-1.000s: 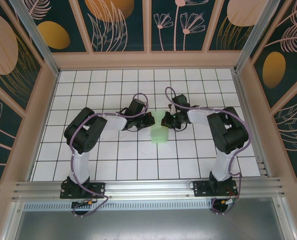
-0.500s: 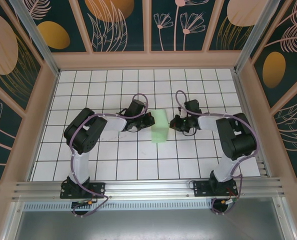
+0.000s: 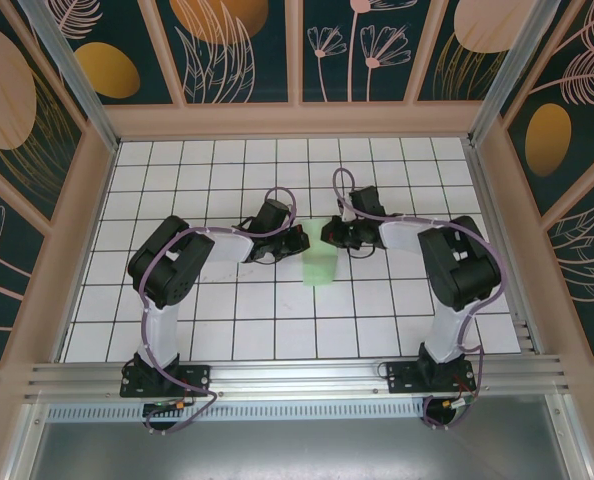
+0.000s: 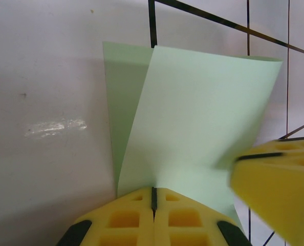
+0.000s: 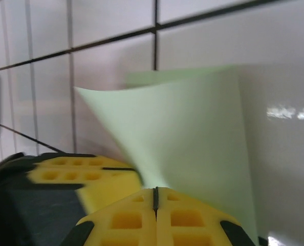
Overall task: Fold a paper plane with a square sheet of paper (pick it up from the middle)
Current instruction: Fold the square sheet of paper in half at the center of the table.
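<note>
Right gripper shut, empty; left gripper pinching pale green paper [image 4: 193,118], folded double

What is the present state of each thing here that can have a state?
square sheet of paper: folded over on itself, upper layer bowed, not flat.
left tool: shut, pinching an edge of the sheet.
right tool: shut, holding nothing.

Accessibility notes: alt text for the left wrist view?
A thin pale mint-green paper sheet, folded over on the white grid table, is pinched in the shut yellow left gripper; the right gripper's yellow tip meets its right edge.
</note>
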`<state>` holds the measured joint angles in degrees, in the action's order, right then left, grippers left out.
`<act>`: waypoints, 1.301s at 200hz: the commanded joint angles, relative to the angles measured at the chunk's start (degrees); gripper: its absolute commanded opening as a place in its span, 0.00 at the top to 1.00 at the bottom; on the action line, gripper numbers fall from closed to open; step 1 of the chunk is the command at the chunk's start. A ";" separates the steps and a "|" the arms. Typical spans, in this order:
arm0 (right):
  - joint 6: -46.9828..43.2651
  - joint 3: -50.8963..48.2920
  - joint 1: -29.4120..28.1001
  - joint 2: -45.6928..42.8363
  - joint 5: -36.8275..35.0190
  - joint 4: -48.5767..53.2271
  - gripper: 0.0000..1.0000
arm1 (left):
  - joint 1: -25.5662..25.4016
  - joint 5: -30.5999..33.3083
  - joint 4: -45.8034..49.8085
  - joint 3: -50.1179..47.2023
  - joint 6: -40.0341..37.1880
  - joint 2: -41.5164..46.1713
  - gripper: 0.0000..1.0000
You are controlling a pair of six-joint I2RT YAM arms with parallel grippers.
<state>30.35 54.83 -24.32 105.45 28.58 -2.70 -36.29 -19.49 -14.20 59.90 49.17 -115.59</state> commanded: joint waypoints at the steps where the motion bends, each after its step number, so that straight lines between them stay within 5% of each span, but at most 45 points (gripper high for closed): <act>1: 0.85 -0.37 0.59 1.70 1.12 -2.72 1.00 | 0.17 4.34 12.22 -3.15 -0.04 -4.63 0.98; 84: -0.16 -5.33 8.34 -0.03 -6.24 -3.24 1.00 | 0.22 4.72 13.58 -3.78 -0.74 -4.55 0.99; 138: 0.50 -1.89 3.66 -5.62 -6.73 -4.38 1.00 | 0.19 4.63 13.67 -3.35 -0.83 -4.21 0.99; 186: 1.46 1.31 0.54 1.84 1.21 -6.59 1.00 | 0.21 5.24 14.23 -3.31 -1.04 -3.85 0.98; 260: 3.88 2.65 5.97 8.25 -8.17 -8.61 1.00 | 0.23 4.91 14.19 -3.83 -1.18 -3.47 0.98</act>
<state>32.69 56.29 -21.61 111.18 27.86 -9.30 -36.34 -19.25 -14.04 59.88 49.15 -115.50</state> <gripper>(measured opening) 0.051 0.070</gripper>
